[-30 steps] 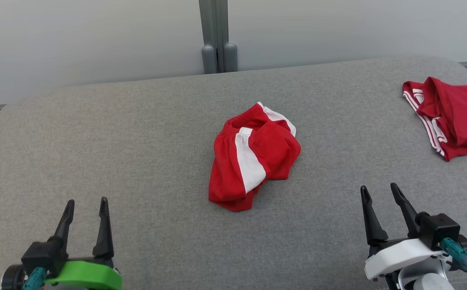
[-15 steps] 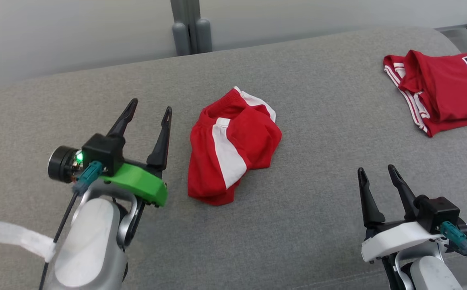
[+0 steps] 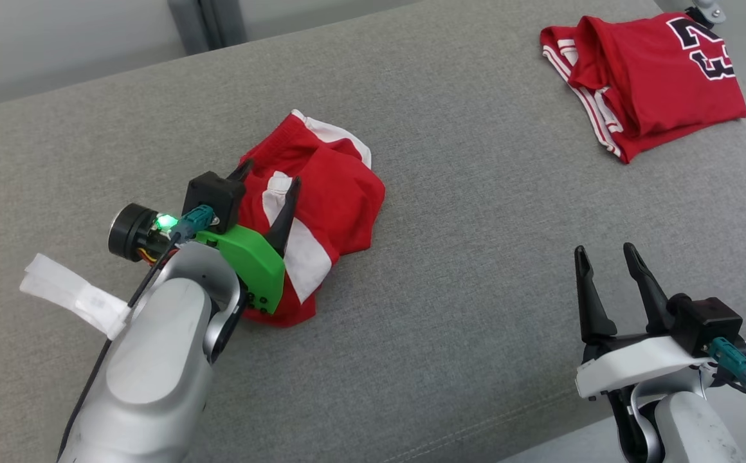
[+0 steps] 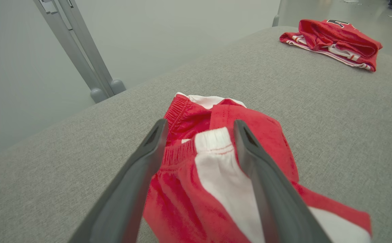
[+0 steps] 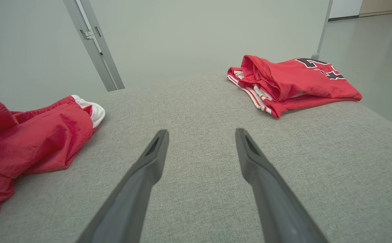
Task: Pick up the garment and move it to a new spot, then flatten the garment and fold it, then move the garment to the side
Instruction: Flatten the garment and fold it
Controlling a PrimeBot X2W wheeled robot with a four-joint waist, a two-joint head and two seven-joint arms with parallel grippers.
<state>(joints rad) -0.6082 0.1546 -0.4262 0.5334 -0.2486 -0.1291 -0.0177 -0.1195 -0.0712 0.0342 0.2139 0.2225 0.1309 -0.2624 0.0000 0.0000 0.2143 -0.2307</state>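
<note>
Crumpled red-and-white garment (image 3: 334, 193) lies on the grey bench (image 3: 476, 257), toward ten o'clock. Left pincer (image 3: 270, 172), spread wide, straddles its white stripe. Right pincer (image 3: 604, 249), also spread, hovers empty at five o'clock. Folded red jersey (image 3: 643, 77) sits at one o'clock.

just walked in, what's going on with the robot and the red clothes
The robot's left gripper is open and poised at a crumpled pair of red and white shorts on the grey padded surface, with nothing gripped yet. Its right gripper sits open and empty off to the side. A folded red jersey lies at the far right corner.
</note>
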